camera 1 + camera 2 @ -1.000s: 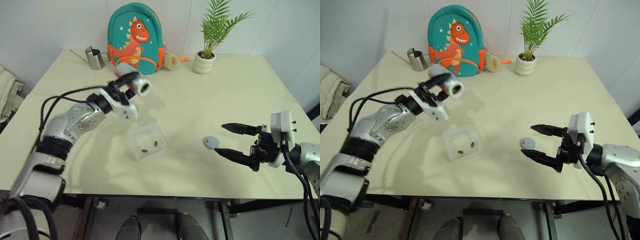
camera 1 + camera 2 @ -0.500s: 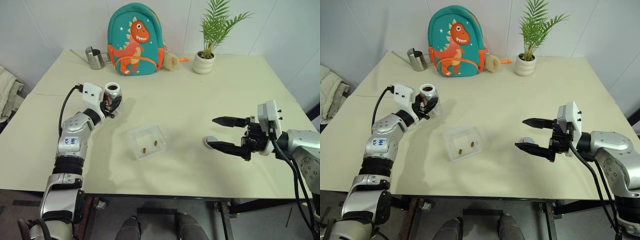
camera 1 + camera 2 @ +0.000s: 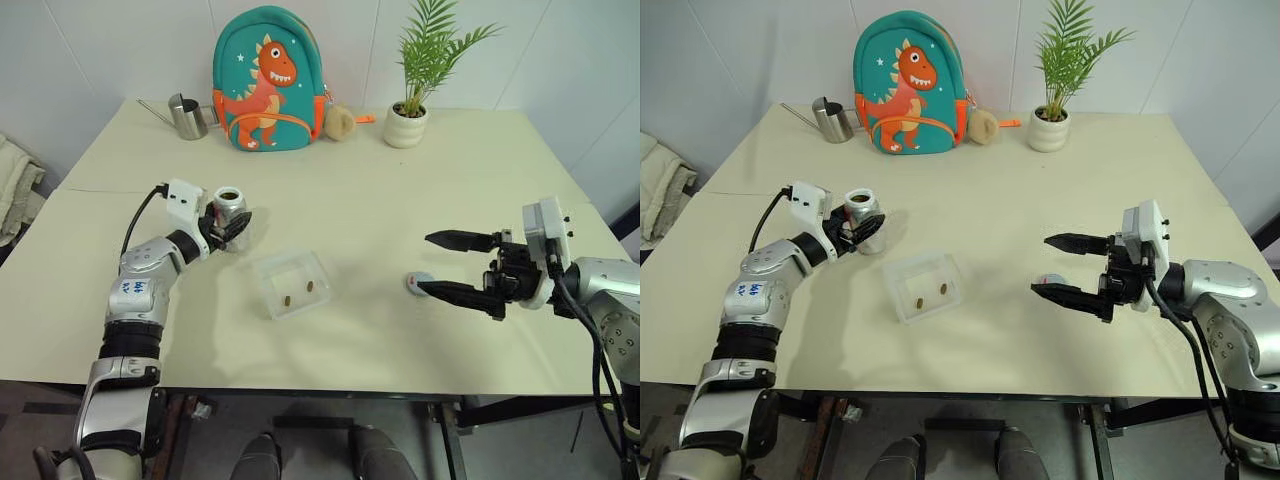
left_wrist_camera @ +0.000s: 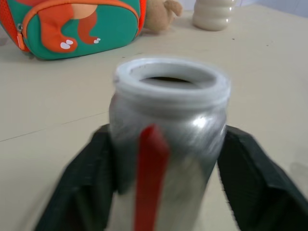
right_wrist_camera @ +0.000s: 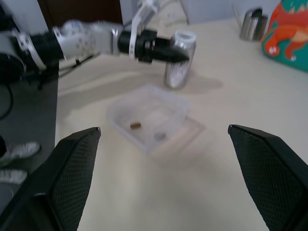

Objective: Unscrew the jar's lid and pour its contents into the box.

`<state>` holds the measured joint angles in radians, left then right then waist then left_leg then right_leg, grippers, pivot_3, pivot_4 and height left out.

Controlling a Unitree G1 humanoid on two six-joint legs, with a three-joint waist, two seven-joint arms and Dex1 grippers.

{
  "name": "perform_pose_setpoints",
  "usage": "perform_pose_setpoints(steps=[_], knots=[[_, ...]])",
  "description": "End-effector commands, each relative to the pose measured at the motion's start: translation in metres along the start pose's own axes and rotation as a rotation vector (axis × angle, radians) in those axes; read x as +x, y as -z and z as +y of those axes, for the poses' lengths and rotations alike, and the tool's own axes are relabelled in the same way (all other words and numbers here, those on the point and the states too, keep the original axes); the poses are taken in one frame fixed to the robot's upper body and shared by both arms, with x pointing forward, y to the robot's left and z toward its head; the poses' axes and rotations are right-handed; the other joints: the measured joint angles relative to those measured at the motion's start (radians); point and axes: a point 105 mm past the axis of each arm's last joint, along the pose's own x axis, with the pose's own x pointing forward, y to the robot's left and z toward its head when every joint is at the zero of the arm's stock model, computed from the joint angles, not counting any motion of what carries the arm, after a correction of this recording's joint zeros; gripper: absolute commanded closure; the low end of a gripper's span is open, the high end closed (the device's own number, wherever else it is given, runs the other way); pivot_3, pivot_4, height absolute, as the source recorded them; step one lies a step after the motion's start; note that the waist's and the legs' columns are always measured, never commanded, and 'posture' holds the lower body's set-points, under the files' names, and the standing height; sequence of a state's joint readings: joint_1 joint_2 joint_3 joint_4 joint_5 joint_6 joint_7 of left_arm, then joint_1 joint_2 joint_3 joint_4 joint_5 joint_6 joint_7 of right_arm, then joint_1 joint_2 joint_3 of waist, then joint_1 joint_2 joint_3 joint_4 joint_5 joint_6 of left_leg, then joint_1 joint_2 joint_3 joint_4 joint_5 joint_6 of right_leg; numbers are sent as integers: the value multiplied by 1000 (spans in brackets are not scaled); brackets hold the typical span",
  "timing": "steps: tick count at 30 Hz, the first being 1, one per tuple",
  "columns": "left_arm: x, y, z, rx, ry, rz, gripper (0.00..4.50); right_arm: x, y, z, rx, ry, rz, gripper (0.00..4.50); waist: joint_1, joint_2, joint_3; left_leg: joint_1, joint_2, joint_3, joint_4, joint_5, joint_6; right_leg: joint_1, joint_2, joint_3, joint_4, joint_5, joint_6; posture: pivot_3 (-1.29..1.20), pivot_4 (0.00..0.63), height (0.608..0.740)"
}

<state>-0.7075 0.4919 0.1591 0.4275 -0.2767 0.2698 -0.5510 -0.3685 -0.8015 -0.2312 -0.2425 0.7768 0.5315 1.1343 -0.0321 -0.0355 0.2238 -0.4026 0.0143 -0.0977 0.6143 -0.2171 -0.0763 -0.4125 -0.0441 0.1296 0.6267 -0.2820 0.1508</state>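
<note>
The jar (image 3: 230, 206) stands upright and lidless on the table, left of the box; its silvery wall carries a red stripe (image 4: 150, 173). My left gripper (image 3: 236, 222) reaches level around it, open, a black finger (image 4: 86, 183) on each side. The box (image 3: 268, 272), shallow and clear, sits mid-table with two brown pieces of the contents (image 3: 289, 300) inside. The grey lid (image 3: 417, 282) with its red mark lies flat to the right. My right gripper (image 3: 430, 265) hovers open well above the table near the lid, pointing left, and holds nothing.
A teal dinosaur backpack (image 3: 262, 80), a steel watering can (image 3: 186, 115), a small plush toy (image 3: 338, 120) and a potted plant (image 3: 410, 122) line the far side of the table. A cloth (image 3: 15, 190) lies off the left edge.
My left arm swung the tipped jar away from above the box, down and to the left, and turned it upright on the table. The right gripper stayed by the lid.
</note>
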Motion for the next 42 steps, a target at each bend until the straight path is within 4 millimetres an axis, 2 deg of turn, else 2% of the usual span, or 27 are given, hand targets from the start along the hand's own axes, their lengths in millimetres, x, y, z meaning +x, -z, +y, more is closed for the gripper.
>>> perform_pose_setpoints(steps=[1, 14, 19, 30, 35, 37, 40, 42], knots=[[-7, -14, 0, 13, 16, -41, 73, -4, -19, 1, -54, -4, -77, 0, 1, 0, 0, 0, 0, 0, 0, 0, 0, 0, 0, 0, 0, 0, 0, 0, 150, 740], [-24, -16, -9, 86, 101, 13, 33, -7, -16, -3, -58, 9, -49, 0, 1, 0, 0, 0, 0, 0, 0, 0, 0, 0, 0, 0, -1, 0, 0, 0, 150, 740], [-42, -18, -8, 142, 153, 58, 33, -11, -19, -4, -68, 6, -45, 0, -4, 0, 0, 0, 0, 0, 0, 0, 0, 0, 0, 0, -1, 0, -1, 0, 150, 740], [-60, -25, 11, 173, 174, 115, 33, -12, -20, -10, -83, 9, -27, 0, -8, 0, 0, 0, 1, 0, -1, 0, 0, 0, 0, 0, -3, -1, -2, 0, 150, 740], [-83, -22, 14, 177, 256, 164, 33, -17, -19, -10, -78, 14, -8, 0, -15, 0, 0, 0, 1, 1, -2, 0, 0, 0, 0, 0, -4, -1, -2, 0, 150, 740], [-99, -23, 14, 185, 323, 164, 33, -20, -20, -9, -77, 15, 5, 0, -19, 0, 0, 0, 1, 1, -3, 0, 0, 0, 0, 0, -5, -1, -2, 0, 150, 740], [-116, -27, 8, 210, 398, 156, 33, -33, -22, -11, -85, 27, 27, 0, -22, 1, 0, -1, 1, 1, -4, 0, 0, 0, 0, 0, -5, -4, -8, 0, 150, 740], [-132, -34, 12, 206, 443, 122, 33, -42, -27, -14, -111, 55, 42, 0, -22, 1, 0, -1, 1, 1, -4, 0, 0, -1, 0, 0, -5, -6, -10, 0, 150, 740]])
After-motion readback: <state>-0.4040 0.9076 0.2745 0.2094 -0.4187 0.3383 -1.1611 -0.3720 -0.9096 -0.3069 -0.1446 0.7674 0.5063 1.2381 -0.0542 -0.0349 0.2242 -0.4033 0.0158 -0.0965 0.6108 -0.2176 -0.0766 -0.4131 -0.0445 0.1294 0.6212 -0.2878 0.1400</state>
